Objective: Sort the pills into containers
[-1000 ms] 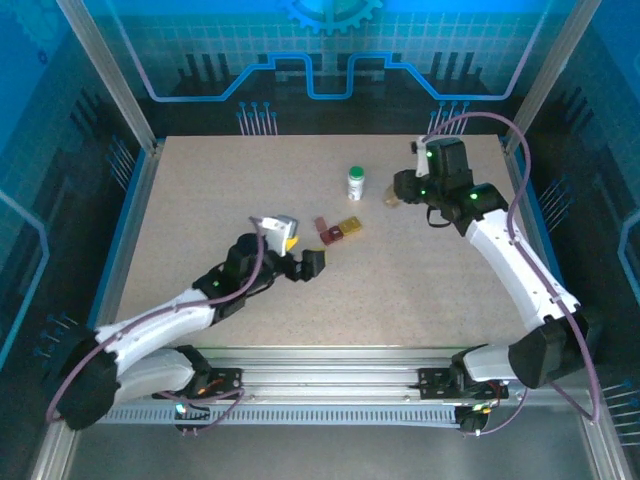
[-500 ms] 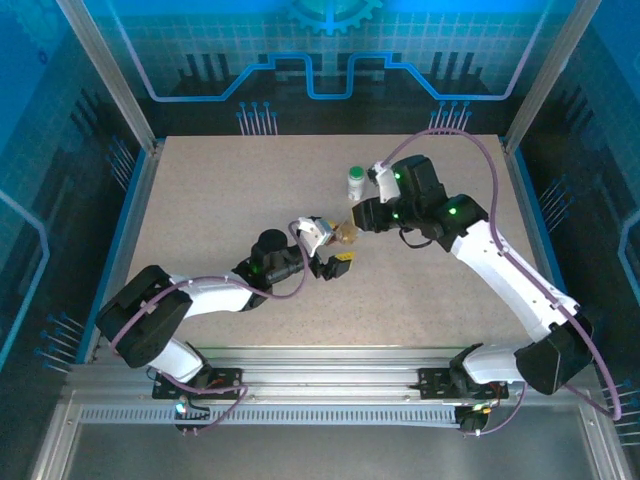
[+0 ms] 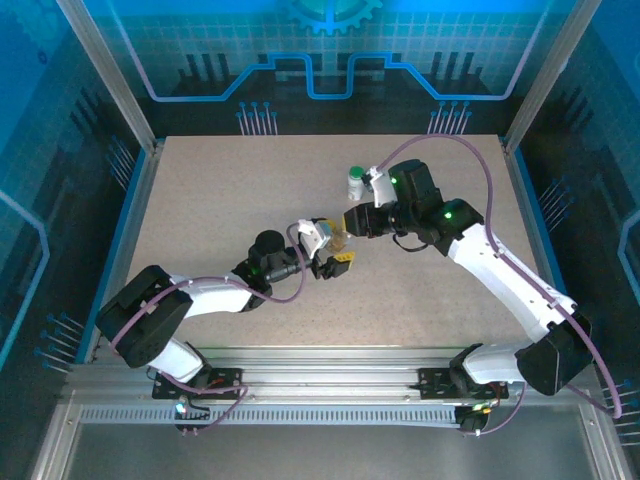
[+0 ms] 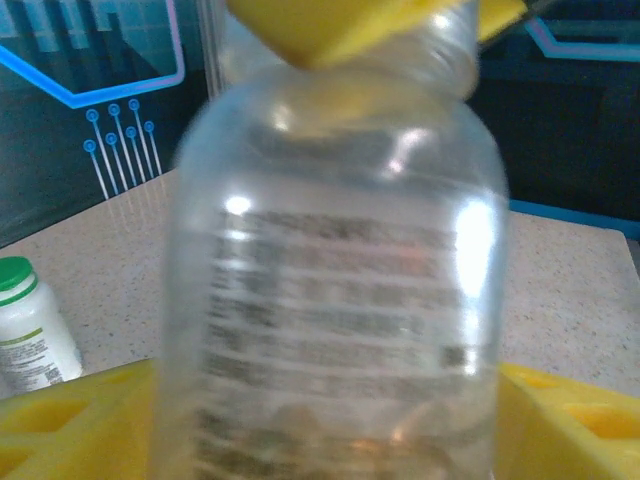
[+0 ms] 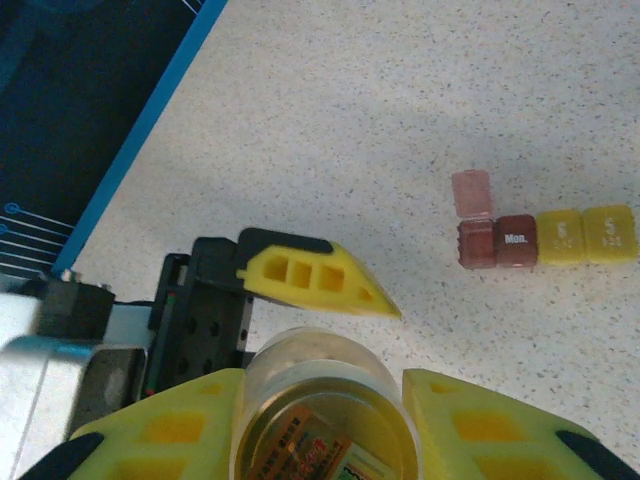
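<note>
A speckled beige tabletop (image 3: 220, 200) with 2 robot arms meeting near its middle around a clear vial (image 4: 330, 280).

The right tool (image 5: 325, 415) is clamped on the vial, with 1 yellow finger pressed to each side of it. The vial is see-through with a printed label, and small pale shapes lie blurred in its lower part.

The left tool (image 4: 330, 425) reaches the vial from the opposite side, its 2 yellow fingers (image 4: 70, 420) apart with the vial between them. I cannot tell whether they are pressing on the glass or only close beside it. In the right wrist view, 1 of these fingers (image 5: 315, 280) sits just beside the vial.

A white bottle (image 3: 355, 181) with a green cap stands upright on the tabletop near the vial, on its far side, touched by neither tool.

A pill strip (image 5: 545, 237) lies flat on the tabletop, apart from the vial. It is a short row of 4 little boxes, 2 dark red and 2 yellow. The end red box has its lid flipped open, and the next is marked "Mon."
</note>
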Robot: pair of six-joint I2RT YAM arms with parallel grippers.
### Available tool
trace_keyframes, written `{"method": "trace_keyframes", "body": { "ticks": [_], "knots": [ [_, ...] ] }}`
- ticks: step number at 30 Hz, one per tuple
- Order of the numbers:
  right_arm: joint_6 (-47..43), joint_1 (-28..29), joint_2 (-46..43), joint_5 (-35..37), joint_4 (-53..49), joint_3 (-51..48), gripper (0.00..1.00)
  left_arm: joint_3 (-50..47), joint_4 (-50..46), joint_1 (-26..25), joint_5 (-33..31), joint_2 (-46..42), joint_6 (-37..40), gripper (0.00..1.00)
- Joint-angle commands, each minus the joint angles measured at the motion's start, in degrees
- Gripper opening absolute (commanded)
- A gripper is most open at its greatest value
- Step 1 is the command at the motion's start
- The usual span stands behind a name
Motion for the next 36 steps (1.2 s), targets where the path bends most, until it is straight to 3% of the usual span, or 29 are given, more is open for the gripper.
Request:
{"method": "trace_keyframes", "body": {
  "ticks": [1,13,18,22,29,36],
  "knots": [
    [0.99,0.86,-1.17,-1.19,1.74,-0.74,0.29,-0.83,2.07,-0.28,3.96,-0.48,1.45,0.72],
    [-0.34,0.95,-2.58,0.17,0.36,-1.89,0.29,-1.0,2.32,-0.48,4.0,-1.21,1.01,0.69],
    [-2.17,0.95,-2.41,0.21,-1.07,-1.15,0.29,-1.35,2.57,-0.85,4.12,-1.19,1.28,0.52],
    [-6.24,0.6,-1.83,0.37,-3.28,0.0,0.29,-2.22,3.55,-0.88,4.05,-1.57,1.2,0.45],
    [-26.18,0.39,-3.49,-2.86,-1.72,-1.93,0.24,-3.46,4.44,-0.47,8.67,-1.95,0.35,0.39],
    [-58.92,-0.73,-10.54,-25.55,7.21,-12.52,0.24,-4.55,5.97,0.93,19.91,-2.68,-0.65,0.33]
  ]
}}
